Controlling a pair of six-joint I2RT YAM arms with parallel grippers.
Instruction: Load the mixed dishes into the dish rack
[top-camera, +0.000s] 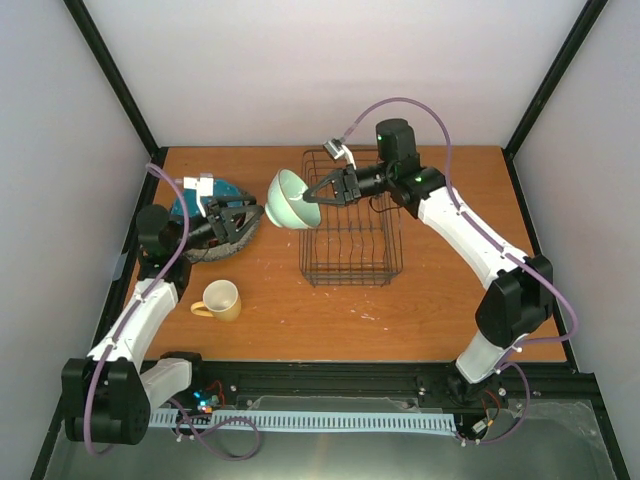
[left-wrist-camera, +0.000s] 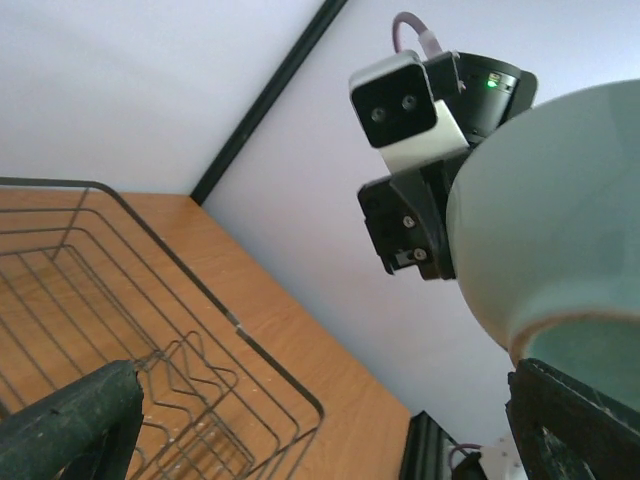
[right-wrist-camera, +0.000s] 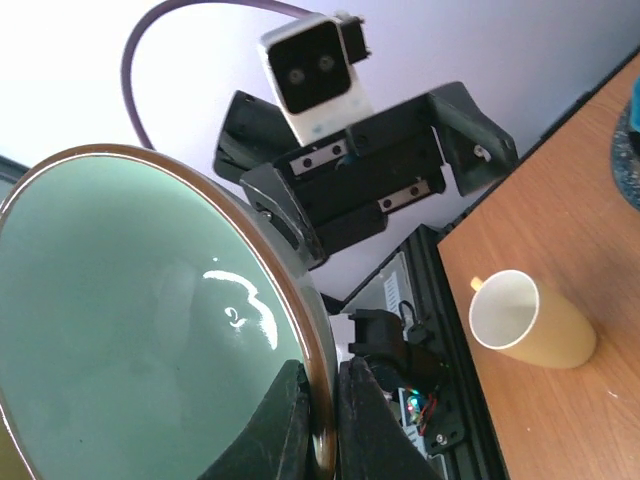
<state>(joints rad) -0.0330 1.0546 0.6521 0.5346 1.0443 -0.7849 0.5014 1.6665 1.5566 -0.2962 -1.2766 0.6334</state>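
My right gripper (top-camera: 318, 196) is shut on the rim of the pale green bowl (top-camera: 288, 199), holding it tilted in the air at the left edge of the dish rack (top-camera: 352, 255). The right wrist view shows both fingers (right-wrist-camera: 290, 425) pinching the brown rim of the bowl (right-wrist-camera: 140, 330). My left gripper (top-camera: 253, 221) stands open just left of the bowl, over a blue dotted plate (top-camera: 190, 206) stacked on a grey speckled plate (top-camera: 222, 250). The bowl (left-wrist-camera: 560, 200) is close beside its right finger (left-wrist-camera: 575, 420). The yellow mug (top-camera: 222, 300) stands upright near the front left.
The rack (left-wrist-camera: 150, 350) is empty inside, with upright slot wires on its floor. The mug (right-wrist-camera: 530, 320) sits near the table's front edge, by the black frame rail (top-camera: 330, 375). White walls and black corner posts close in the table.
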